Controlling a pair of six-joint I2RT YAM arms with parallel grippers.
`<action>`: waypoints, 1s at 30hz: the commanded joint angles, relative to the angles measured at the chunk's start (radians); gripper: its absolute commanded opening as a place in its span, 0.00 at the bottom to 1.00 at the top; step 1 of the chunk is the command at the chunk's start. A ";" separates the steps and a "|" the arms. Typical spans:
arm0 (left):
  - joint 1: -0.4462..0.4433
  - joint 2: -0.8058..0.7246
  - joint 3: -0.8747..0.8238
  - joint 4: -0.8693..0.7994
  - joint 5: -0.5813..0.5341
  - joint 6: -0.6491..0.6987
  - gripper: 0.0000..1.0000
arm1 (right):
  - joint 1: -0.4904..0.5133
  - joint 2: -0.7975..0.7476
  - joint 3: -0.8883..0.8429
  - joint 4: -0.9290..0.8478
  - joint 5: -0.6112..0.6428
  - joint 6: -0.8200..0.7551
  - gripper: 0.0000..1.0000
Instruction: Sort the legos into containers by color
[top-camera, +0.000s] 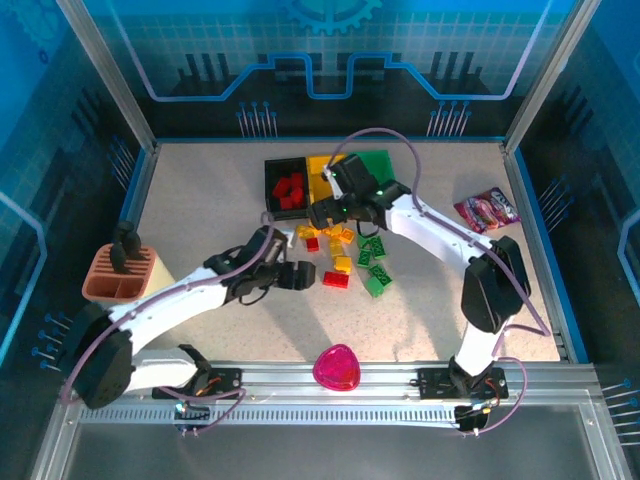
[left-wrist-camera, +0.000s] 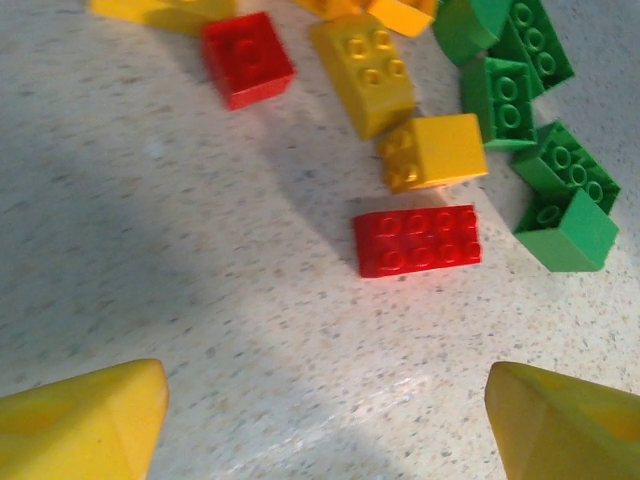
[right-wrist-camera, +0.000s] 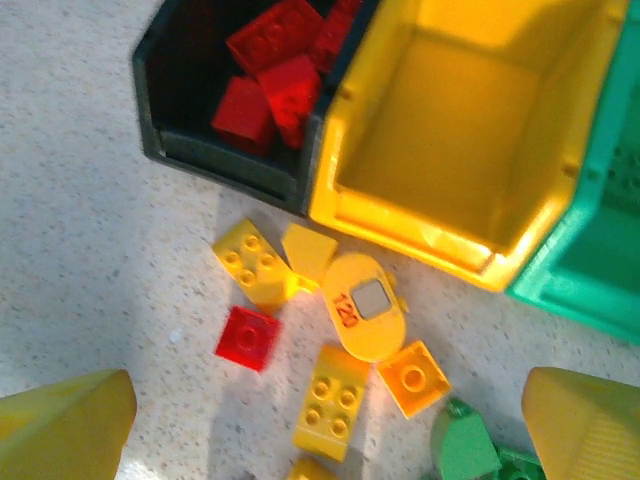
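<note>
Our left gripper (left-wrist-camera: 325, 372) gapes empty over bare table (left-wrist-camera: 150, 250), a red lego (left-wrist-camera: 417, 240) just ahead. Our right gripper (right-wrist-camera: 327, 395), also released, hangs above loose legos (right-wrist-camera: 252, 262) at the near rim of the yellow bin (right-wrist-camera: 400, 225).

Bright overhead light whitens the counter (top-camera: 430, 310); the arms cast soft shadows on it. Left wrist view: grey shadow over the counter's left half, legos (left-wrist-camera: 417, 240) sharp, left tool (left-wrist-camera: 325, 425) blurred. Right wrist view is softer: glare on the yellow bin (right-wrist-camera: 440, 235) rim, black bin (right-wrist-camera: 170, 140) dim inside, right tool (right-wrist-camera: 330, 425) blurred.
</note>
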 joint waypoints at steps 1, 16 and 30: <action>-0.037 0.111 0.105 -0.018 0.018 0.058 0.86 | -0.029 -0.094 -0.079 0.067 -0.022 0.041 1.00; -0.157 0.554 0.475 -0.210 -0.110 0.067 0.84 | -0.190 -0.385 -0.423 0.136 -0.016 0.141 1.00; -0.181 0.670 0.558 -0.307 -0.172 0.004 0.82 | -0.238 -0.444 -0.525 0.184 -0.052 0.163 1.00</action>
